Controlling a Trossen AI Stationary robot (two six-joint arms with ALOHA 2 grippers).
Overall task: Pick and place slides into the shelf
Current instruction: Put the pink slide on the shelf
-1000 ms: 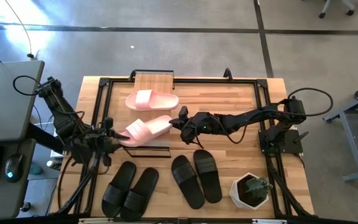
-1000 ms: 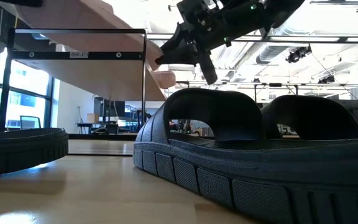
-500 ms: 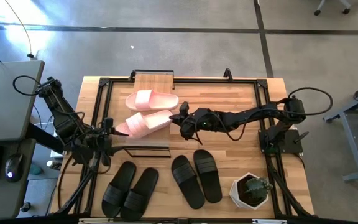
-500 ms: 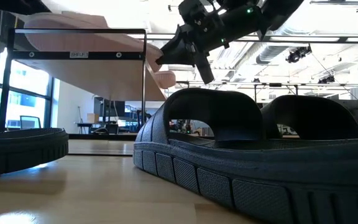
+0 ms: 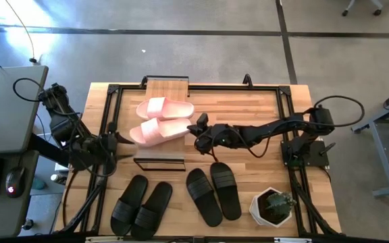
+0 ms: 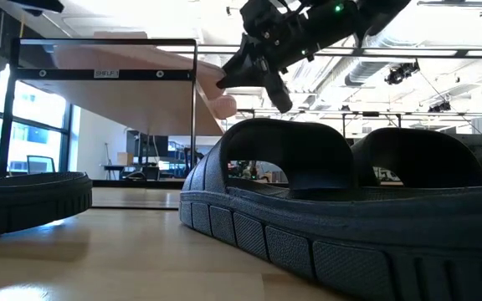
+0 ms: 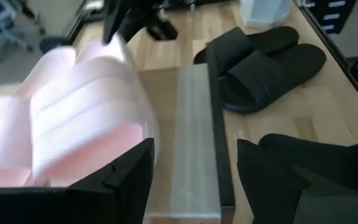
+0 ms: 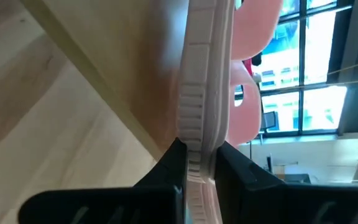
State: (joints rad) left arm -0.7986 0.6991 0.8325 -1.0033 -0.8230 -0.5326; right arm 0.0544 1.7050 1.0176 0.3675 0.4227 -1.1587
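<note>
Right pincer (image 8: 197, 168) on pale pink slide (image 8: 199, 93)

We see the pink slide (image 7: 73, 118) blurred and cut off; the bare part of the shelf (image 5: 159, 159) is in plain view beside it.

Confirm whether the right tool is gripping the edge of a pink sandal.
Yes. In the right wrist view the right tool is shut on the sole edge of the pink sandal.
</note>
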